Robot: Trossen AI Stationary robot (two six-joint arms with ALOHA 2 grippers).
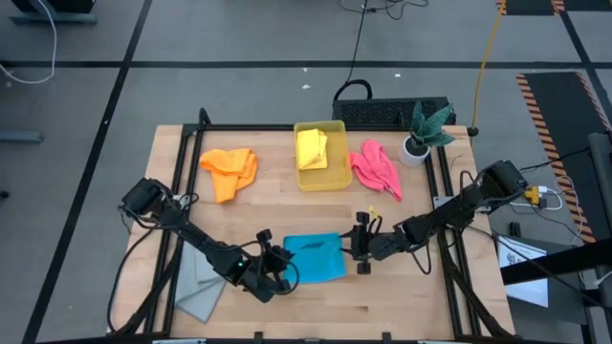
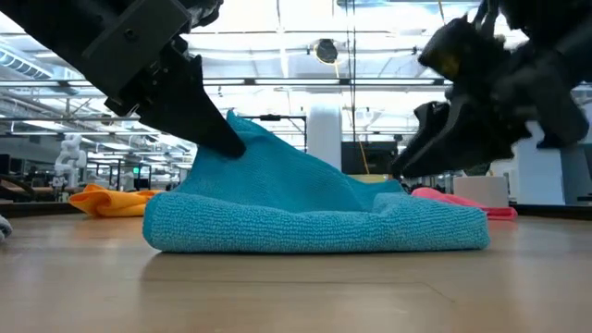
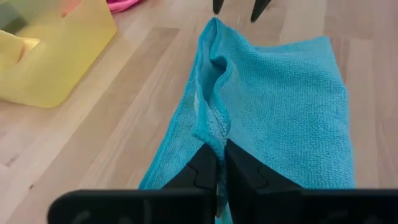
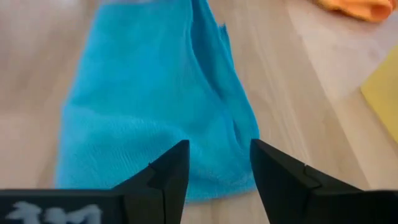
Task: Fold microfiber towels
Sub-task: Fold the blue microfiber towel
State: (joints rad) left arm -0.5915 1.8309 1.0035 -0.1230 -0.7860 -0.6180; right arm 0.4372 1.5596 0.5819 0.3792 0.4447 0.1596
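The blue towel [image 1: 316,258] lies folded near the front middle of the table [image 1: 402,306], one edge pulled up into a ridge. The left gripper [image 3: 220,163] pinches that raised edge, fingers pressed tight on the cloth. The right gripper [image 4: 219,163] hangs just off the opposite edge, fingers spread, gripping nothing.

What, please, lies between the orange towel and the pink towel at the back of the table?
The yellow plastic bin, holding the yellow towel, sits between the orange towel and pink towel, seen in the high view.
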